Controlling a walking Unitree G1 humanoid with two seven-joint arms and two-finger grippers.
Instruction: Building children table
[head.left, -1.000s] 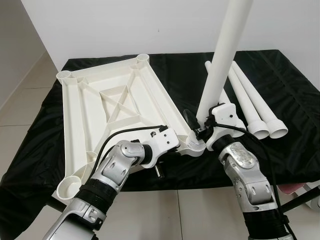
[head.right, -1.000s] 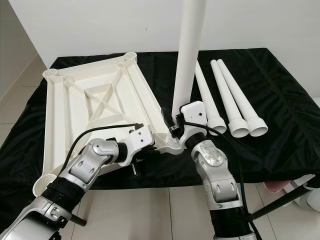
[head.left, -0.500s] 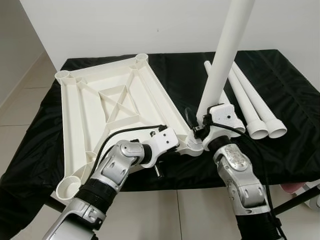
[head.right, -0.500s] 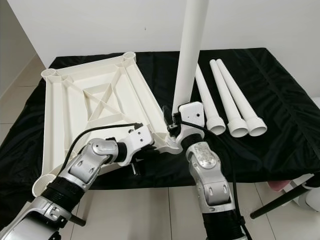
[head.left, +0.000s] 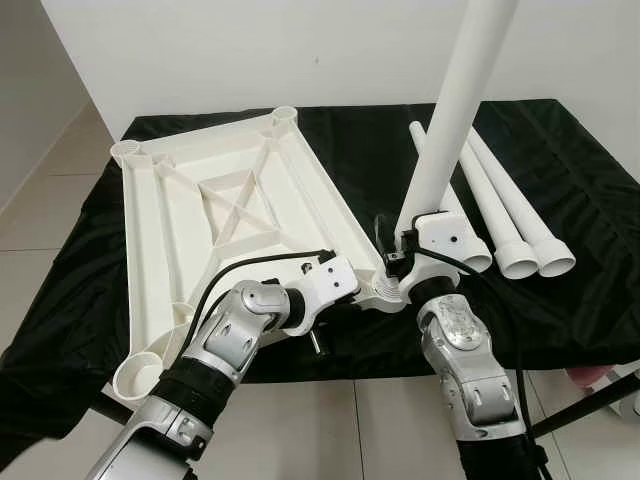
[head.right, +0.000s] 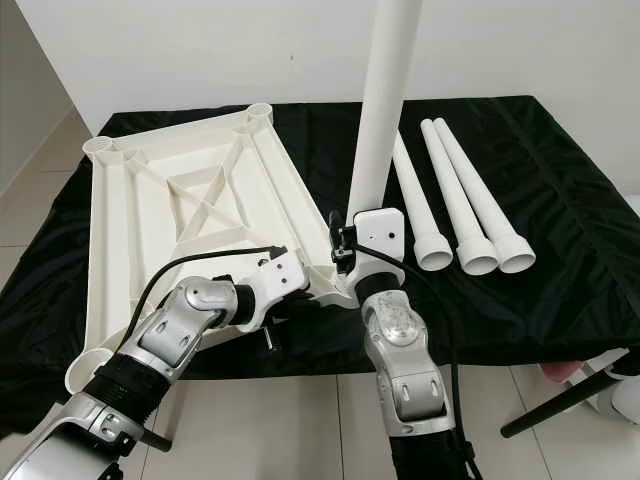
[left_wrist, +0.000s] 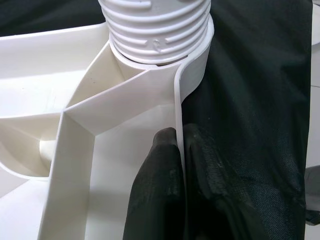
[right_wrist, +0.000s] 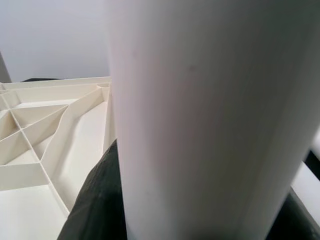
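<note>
Where the white table top (head.left: 215, 225) lies upside down on the black cloth (head.left: 580, 290), ribs up, it serves as the landmark in the left eye view. At its near corner toward the robot's right, a white leg (head.left: 450, 120) stands nearly upright, tilted slightly away from the top, its foot at the corner socket. Right gripper (head.left: 398, 262) sits at the base of this leg, beside that corner. Left gripper (head.left: 352, 300) is on the top's near edge, just beside the same corner. Three spare legs (head.left: 505, 205) lie side by side on the cloth, well apart from the top on its right side, flared ends toward the robot.

Right eye view: same layout; the spare legs (head.right: 460, 205) are parallel and the upright leg (head.right: 385, 100) rises past the frame.

Left wrist view: black fingers (left_wrist: 160, 180) are pinched tight on the thin edge wall of the top, one each side. Just beyond them the ribbed threaded end (left_wrist: 155, 25) of the leg sits in the corner socket.

Right wrist view: leg (right_wrist: 210, 120) is very close, with a black finger (right_wrist: 97, 200) pressed against its side; grip closed on it. Ribbed underside of the top (right_wrist: 45, 145) lies behind.
</note>
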